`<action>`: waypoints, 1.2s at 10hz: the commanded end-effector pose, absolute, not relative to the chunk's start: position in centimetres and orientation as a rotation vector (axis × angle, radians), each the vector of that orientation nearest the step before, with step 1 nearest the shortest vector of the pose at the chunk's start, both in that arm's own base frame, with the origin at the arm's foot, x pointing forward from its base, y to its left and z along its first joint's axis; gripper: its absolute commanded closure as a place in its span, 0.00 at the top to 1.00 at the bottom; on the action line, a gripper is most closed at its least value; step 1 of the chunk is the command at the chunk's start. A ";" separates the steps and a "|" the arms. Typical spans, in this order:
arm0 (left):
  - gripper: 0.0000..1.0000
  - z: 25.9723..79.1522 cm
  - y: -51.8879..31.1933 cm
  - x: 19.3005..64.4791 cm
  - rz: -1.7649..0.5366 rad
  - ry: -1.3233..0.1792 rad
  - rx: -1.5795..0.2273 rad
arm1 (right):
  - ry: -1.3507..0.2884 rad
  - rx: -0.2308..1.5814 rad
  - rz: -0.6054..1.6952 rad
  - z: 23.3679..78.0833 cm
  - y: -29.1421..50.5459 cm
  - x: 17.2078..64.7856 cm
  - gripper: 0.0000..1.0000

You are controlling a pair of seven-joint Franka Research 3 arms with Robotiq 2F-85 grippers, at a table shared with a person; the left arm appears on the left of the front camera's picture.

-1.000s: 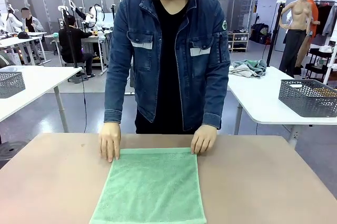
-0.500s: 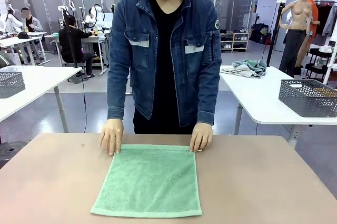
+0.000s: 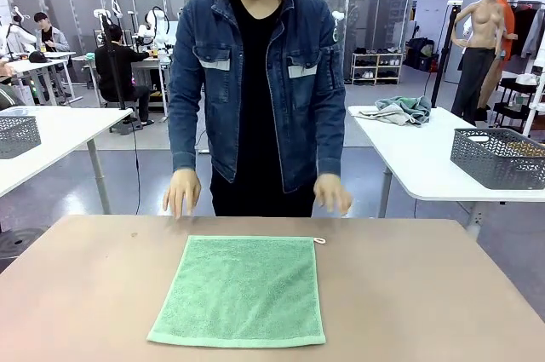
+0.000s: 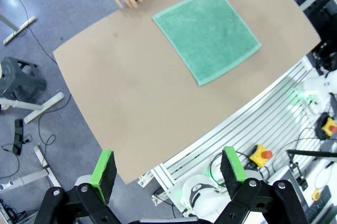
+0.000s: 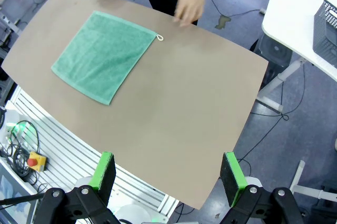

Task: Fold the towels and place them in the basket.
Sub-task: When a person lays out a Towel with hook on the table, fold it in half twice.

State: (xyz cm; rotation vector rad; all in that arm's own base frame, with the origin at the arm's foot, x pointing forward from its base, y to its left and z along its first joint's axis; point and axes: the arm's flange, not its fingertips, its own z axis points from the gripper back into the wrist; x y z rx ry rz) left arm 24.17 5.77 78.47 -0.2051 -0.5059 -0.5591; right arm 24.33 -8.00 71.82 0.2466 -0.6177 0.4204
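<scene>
Presently: one green towel (image 3: 240, 290), spread flat and unfolded at mid-desk (image 3: 426, 294), corner loop toward the person, whose hands (image 3: 181, 192) hover beyond its far edge; left pincer (image 4: 167, 166) and right pincer (image 5: 168, 169) both wide, empty, high above.

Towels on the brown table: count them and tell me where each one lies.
1. The green towel lies spread flat at the middle of the brown table, its corner loop at the far right corner, toward the person. More towels may lie outside these pictures.
</scene>
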 end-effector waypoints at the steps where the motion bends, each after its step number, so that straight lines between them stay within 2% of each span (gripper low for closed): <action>1: 1.00 78.5 5.8 24.2 -0.561 -0.507 -0.209 | -0.618 0.254 0.436 71.8 -7.8 24.4 1.00; 10: 1.00 78.5 5.8 24.2 -0.559 -0.506 -0.205 | -0.618 0.247 0.420 71.8 -8.0 24.3 1.00; 11: 1.00 79.0 4.2 23.3 -0.675 -0.542 -0.112 | -0.640 0.155 0.557 72.2 -5.9 24.0 1.00; 12: 1.00 78.9 1.9 22.3 -0.886 -0.533 -0.064 | -0.646 0.115 0.694 72.4 -3.6 23.9 1.00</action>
